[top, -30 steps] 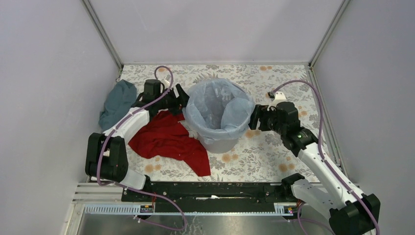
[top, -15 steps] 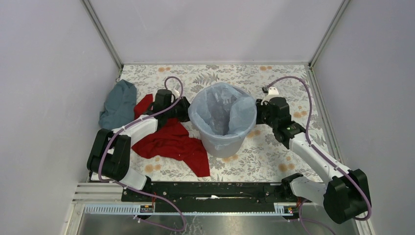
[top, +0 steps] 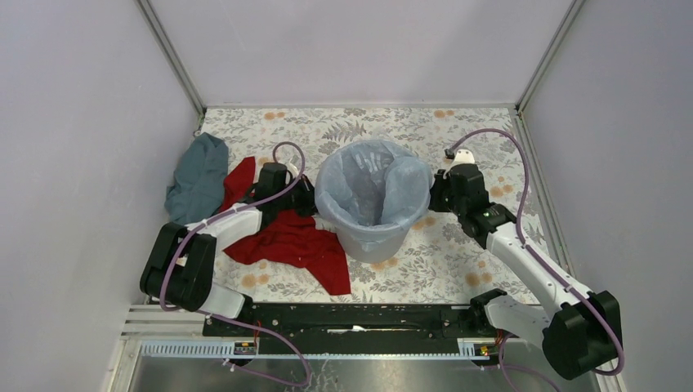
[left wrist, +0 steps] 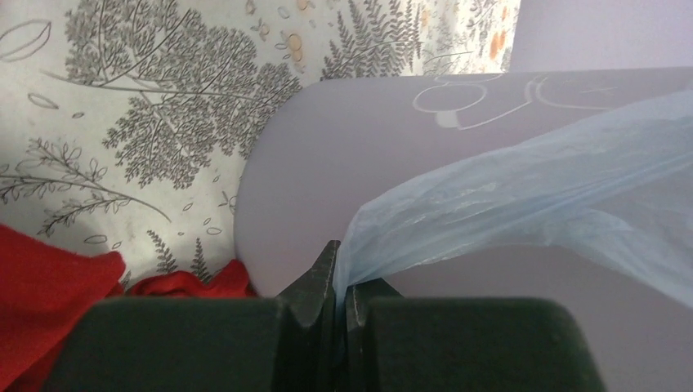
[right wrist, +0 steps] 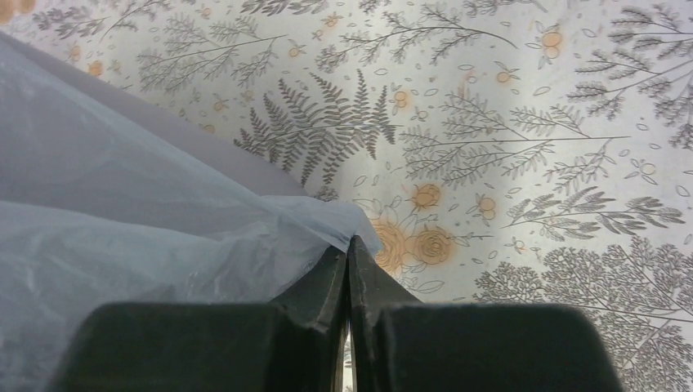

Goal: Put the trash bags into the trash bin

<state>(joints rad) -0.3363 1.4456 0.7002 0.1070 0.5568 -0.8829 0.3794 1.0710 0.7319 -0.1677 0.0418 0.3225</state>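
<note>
Teal-grey cloth point(top: 197, 173): crumpled at the far left of the desk point(top: 458, 261), close to the wall, just beside the upper tip of the red cloth
Red cloth point(top: 288, 242): spread out left of the bin, partly under the left arm, reaching to the foot of the bin
Left end effector point(left wrist: 338, 276): jaws pinched together on a fold of the trash bag's edge, close against the left outer wall of the bin, above the red cloth
Trash bag point(top: 369, 173): pale blue wrinkly film lining the inside of the bin, its mouth draped over the rim and hanging down the outside
Trash bin point(top: 372, 238): light grey, upright in the middle of the desk, between the two arms
Right end effector point(right wrist: 349, 255): jaws closed on a corner of the bag's film, just beside the right side of the bin's rim, over the floral desk cover
</note>
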